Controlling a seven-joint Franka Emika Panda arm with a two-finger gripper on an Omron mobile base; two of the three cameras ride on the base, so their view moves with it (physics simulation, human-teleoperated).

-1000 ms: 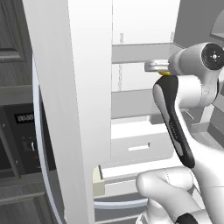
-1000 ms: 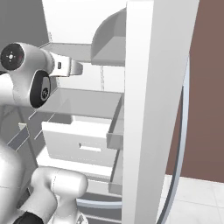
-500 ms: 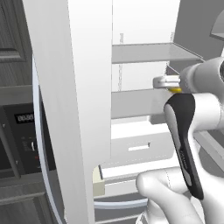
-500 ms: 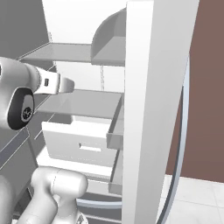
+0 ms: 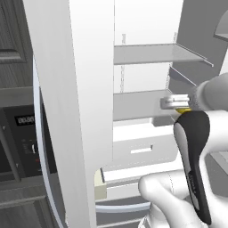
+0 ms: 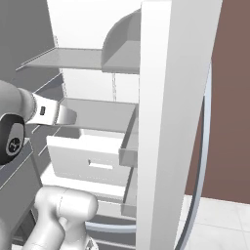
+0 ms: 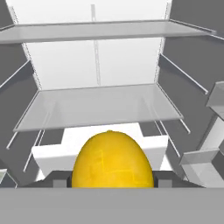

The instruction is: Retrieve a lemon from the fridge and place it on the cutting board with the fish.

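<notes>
The lemon (image 7: 112, 159) is yellow and sits low in the hand view, held between my gripper's (image 7: 113, 181) two dark fingertips. In the left base view a sliver of the lemon (image 5: 183, 109) shows under the gripper (image 5: 169, 103), which hangs in front of the middle glass shelf (image 5: 138, 103) of the open fridge (image 5: 147, 53). The right base view shows the gripper (image 6: 67, 117) at the same shelf's left front edge. The fridge's white interior (image 7: 100, 65) lies ahead of the hand. The cutting board is out of view.
The fridge's open left door (image 5: 75, 111) and right door (image 6: 166, 122) flank the arm. A white drawer (image 6: 93, 161) sticks out below the shelf. Door bins (image 7: 205, 162) hang at the right. A dark microwave panel (image 5: 22, 133) is at the far left.
My gripper has come down from the upper shelf's level to the middle shelf's front and drawn back toward the base, with the lemon still in it.
</notes>
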